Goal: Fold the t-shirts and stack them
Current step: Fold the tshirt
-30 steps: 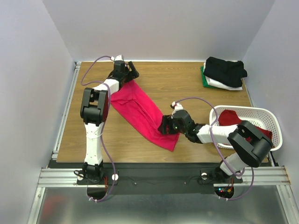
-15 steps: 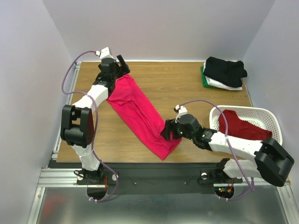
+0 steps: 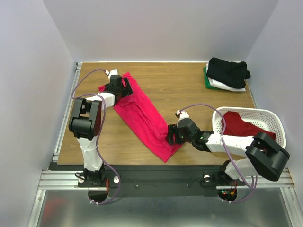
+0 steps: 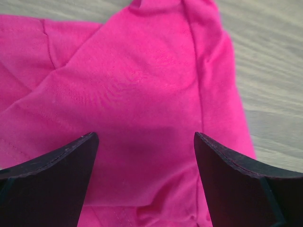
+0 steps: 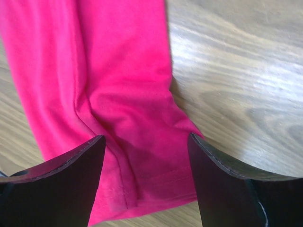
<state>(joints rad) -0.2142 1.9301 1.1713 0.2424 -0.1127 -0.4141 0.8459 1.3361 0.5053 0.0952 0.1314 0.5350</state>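
So, mid-fold: left gripper (image 4: 144,142) and right gripper (image 5: 142,141) hover released over opposite ends of the pink-red t-shirt (image 3: 142,113); next up, probably pinch and fold it over.

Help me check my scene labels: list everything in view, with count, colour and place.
pink-red t-shirt: 1, bright pink-red, lying in a long diagonal strip at the table's left-centre
folded t-shirts: 3, black on white on green, stacked in the far right corner
dark red t-shirt: 1, dark red, bunched inside the basket
basket: 1, white perforated plastic, at the table's right edge
table: 1, brown wood, under everything
left pincer: 1, black, open at the far end of the pink-red t-shirt
right pincer: 1, black, open at the near end of the pink-red t-shirt
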